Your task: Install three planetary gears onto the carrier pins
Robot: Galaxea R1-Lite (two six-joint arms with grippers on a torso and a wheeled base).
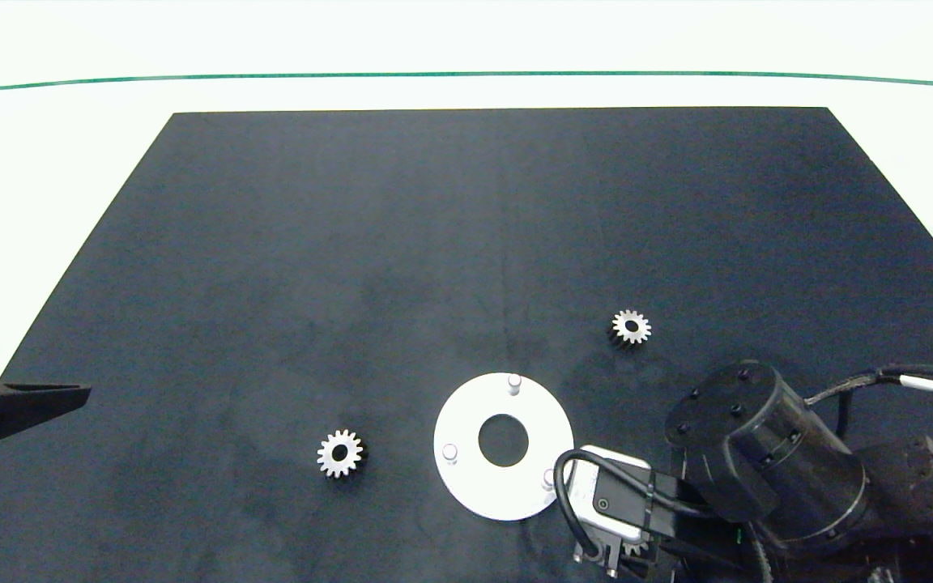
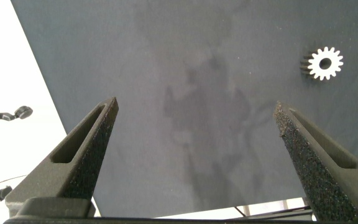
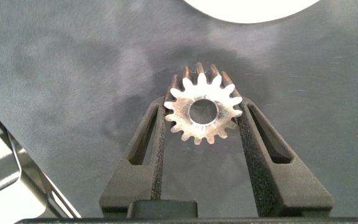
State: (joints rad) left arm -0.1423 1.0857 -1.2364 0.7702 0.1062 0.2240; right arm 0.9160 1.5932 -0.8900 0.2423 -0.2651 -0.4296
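1. Right gripper (image 3: 202, 115) pinches one gear (image 3: 202, 112) flat, hole facing up, just beside the white disc (image 1: 466, 478); the arm mostly hides it from above.
2. Two other gears (image 1: 340, 453) (image 1: 631, 326) lie flat either side of the disc; its pins (image 1: 514, 383) are bare.
3. Left gripper (image 2: 194, 130) is parked far off, jaws spread.

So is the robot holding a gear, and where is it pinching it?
Yes. The right gripper pinches one planetary gear by its toothed rim, on opposite sides. The left gripper holds nothing.

White surface (image 1: 466, 48) with a green line (image 1: 466, 75) across the far side, black mat (image 1: 434, 243) on top. On the mat: white disc (image 1: 466, 478) with three pegs near the front edge, one gear (image 1: 340, 453) left of it, another gear (image 1: 631, 327) behind it to the right.
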